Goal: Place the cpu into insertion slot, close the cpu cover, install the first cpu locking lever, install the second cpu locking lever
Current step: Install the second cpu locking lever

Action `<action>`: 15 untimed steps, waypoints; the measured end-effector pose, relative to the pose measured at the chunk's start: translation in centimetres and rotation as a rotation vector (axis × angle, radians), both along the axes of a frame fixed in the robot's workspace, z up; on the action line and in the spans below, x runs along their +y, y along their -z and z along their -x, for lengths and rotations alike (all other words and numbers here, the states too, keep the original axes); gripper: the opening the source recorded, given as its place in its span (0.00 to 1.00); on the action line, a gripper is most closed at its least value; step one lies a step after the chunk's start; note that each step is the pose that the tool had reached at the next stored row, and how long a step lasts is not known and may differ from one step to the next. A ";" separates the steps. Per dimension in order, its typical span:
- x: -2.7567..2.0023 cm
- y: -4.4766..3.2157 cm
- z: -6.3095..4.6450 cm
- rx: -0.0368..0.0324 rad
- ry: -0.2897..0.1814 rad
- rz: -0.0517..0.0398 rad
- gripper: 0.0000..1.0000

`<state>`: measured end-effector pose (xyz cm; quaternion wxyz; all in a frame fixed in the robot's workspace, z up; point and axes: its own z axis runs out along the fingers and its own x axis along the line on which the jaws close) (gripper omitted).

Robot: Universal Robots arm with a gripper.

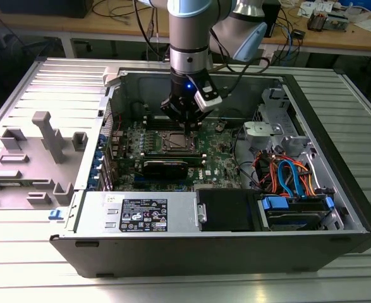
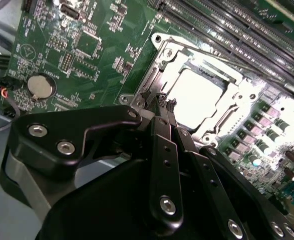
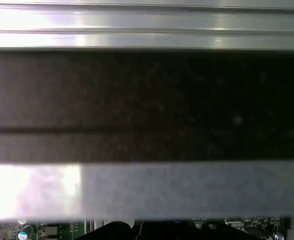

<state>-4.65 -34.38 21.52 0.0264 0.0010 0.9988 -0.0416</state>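
The insertion slot (image 1: 176, 142) sits in the middle of the green motherboard inside the open computer case. In the second wrist view the cpu (image 2: 199, 95) lies in it, its bright silver top showing through the window of the cpu cover (image 2: 239, 94), which lies flat over the socket. My gripper (image 1: 186, 120) hangs just above the socket, toward its far side in the exterior view. Its black fingertips (image 2: 162, 102) are pressed together at the socket's edge, with nothing seen between them. Whether they touch a locking lever I cannot tell.
Long black memory slots (image 2: 227, 25) run beside the socket, and a coin battery (image 2: 40, 86) sits on the board. A black drive box (image 1: 226, 208), a labelled silver power supply (image 1: 141, 211) and orange and blue cables (image 1: 286, 173) fill the case's near side. A case wall (image 3: 147, 100) is close by.
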 end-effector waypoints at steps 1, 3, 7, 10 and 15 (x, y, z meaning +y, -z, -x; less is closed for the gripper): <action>-0.05 -0.01 0.0 0.0000 0.000 0.0001 0.11; -0.09 -0.12 -0.1 0.0016 0.000 0.0003 0.11; -0.12 -0.66 -0.1 0.0072 0.000 -0.0001 0.11; -0.46 -0.67 -0.1 0.0073 0.000 0.0001 0.11; -1.39 -0.67 -0.1 0.0073 0.000 0.0000 0.11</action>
